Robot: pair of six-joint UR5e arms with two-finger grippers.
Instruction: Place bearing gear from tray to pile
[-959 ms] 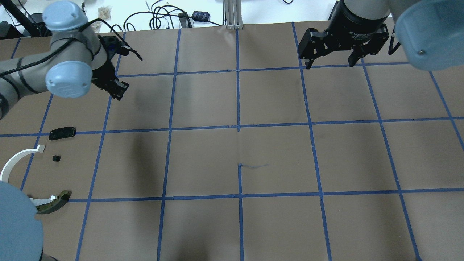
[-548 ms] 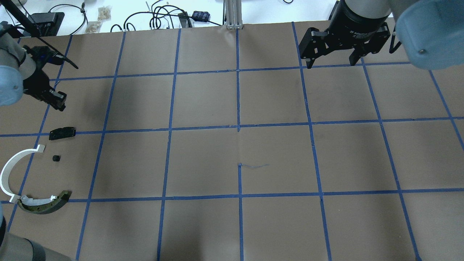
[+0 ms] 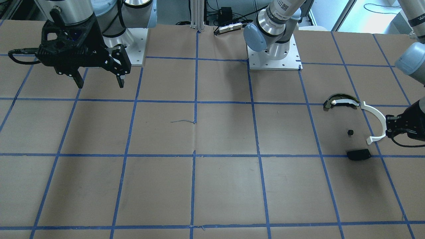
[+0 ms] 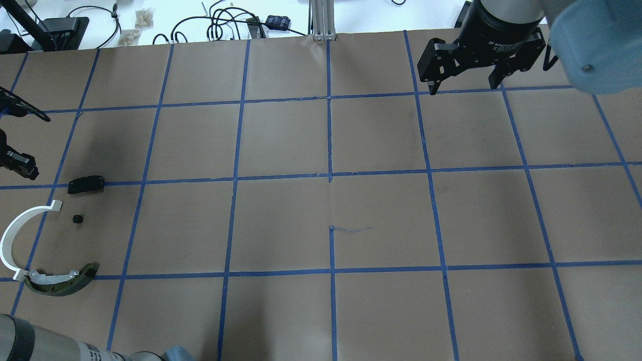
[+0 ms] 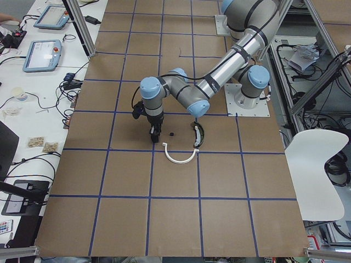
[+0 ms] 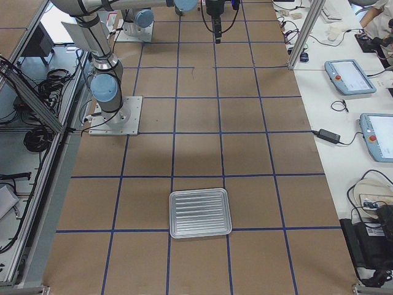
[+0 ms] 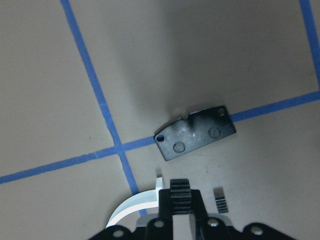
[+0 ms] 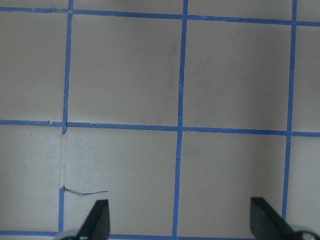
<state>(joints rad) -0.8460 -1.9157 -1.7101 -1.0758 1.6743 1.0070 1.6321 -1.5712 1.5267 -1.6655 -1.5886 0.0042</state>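
My left gripper (image 7: pixel 180 206) is shut on a small black toothed bearing gear (image 7: pixel 180 189), held above the pile. In the pile lie a flat black plate (image 7: pixel 195 133), a thin white half-ring arc (image 4: pixel 14 234), a dark curved piece with a white strip (image 4: pixel 62 283) and a small black ribbed part (image 7: pixel 220 200). In the overhead view the left gripper (image 4: pixel 19 165) sits at the far left edge, beside the plate (image 4: pixel 86 184). The silver tray (image 6: pixel 200 212) shows only in the exterior right view, with nothing in it. My right gripper (image 4: pixel 466 86) hangs open over the far right of the table, holding nothing.
Blue tape lines divide the brown table top into squares. Cables and small boxes (image 4: pixel 225 22) lie beyond the far edge. The arms' base plates (image 3: pixel 274 56) stand on the robot's side of the table.
My left arm has swung left and toward the robot's side, from the far left squares to just above the pile. The right arm has barely shifted.
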